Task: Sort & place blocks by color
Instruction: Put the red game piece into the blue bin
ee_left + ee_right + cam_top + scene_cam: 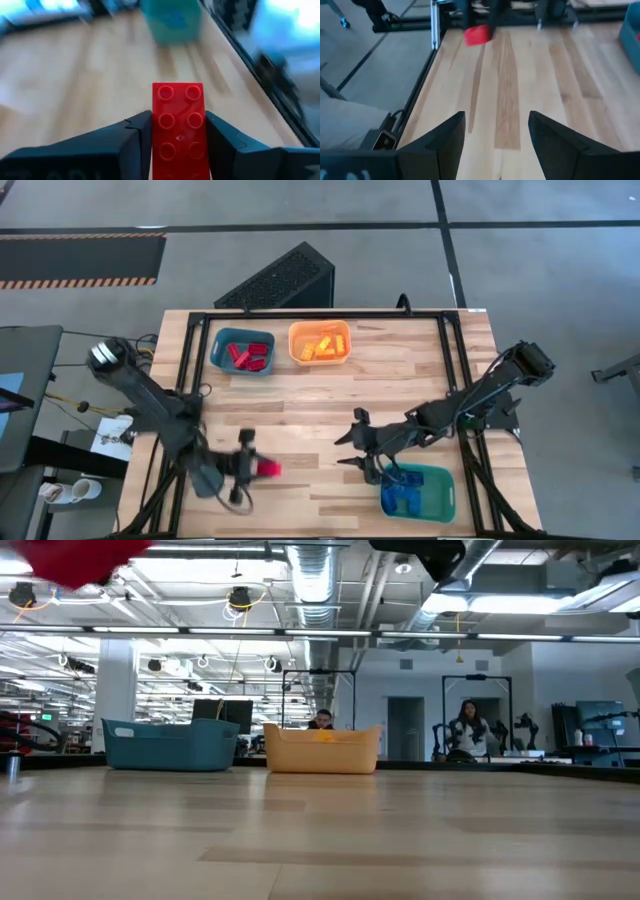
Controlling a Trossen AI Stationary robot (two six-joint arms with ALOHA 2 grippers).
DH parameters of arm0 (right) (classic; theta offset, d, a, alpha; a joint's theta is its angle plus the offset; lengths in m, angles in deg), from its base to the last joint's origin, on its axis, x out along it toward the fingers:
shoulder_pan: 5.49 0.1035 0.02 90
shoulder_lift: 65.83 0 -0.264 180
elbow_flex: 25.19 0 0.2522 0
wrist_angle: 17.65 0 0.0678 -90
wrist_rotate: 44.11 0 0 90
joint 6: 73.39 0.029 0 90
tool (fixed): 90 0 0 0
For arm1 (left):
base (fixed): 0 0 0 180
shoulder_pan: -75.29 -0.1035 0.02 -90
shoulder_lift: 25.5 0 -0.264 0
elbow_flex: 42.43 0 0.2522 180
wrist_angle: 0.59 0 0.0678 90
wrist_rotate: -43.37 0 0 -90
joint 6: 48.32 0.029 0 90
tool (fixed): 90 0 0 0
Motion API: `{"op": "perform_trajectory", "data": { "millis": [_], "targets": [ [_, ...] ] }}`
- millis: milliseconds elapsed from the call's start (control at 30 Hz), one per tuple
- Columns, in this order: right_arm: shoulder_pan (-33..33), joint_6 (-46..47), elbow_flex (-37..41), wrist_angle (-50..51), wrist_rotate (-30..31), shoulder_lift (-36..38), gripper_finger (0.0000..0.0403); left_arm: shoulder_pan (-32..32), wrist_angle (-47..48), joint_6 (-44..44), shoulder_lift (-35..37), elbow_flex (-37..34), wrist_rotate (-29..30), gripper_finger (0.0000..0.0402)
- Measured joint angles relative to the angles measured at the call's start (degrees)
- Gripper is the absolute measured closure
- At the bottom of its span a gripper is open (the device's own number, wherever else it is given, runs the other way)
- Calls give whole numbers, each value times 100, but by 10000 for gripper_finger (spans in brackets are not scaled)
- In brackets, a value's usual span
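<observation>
Red block (177,127) pinched between left gripper (262,468) fingers (132,142), studs up, held above worktop (330,400) near front edge; right gripper (496,132) fingers spread wide, nothing held

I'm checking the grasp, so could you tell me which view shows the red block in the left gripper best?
The left wrist view: the red block fills the centre, studs visible, clamped by the left gripper. The high view shows it small; the low view a blurred corner; the right wrist view a distant red blur.
</observation>
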Motion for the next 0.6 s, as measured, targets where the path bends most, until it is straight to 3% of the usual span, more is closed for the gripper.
{"op": "perform_trajectory", "data": {
  "millis": [167,333,467,600],
  "targets": [
    [-78,-263,0,-116,-3,0,165,-1129,-976,1026,1675,-1278,-60,298],
    [-107,-388,0,-119,-7,0,165,-3040,-1825,901,3019,-2601,315,298],
    [-117,-413,0,-116,-5,0,165,-4533,-2057,621,3687,-3135,-191,298],
    [-115,-421,0,-116,-5,0,165,-5615,-1988,63,3867,-3324,-605,298]
  ]
}}
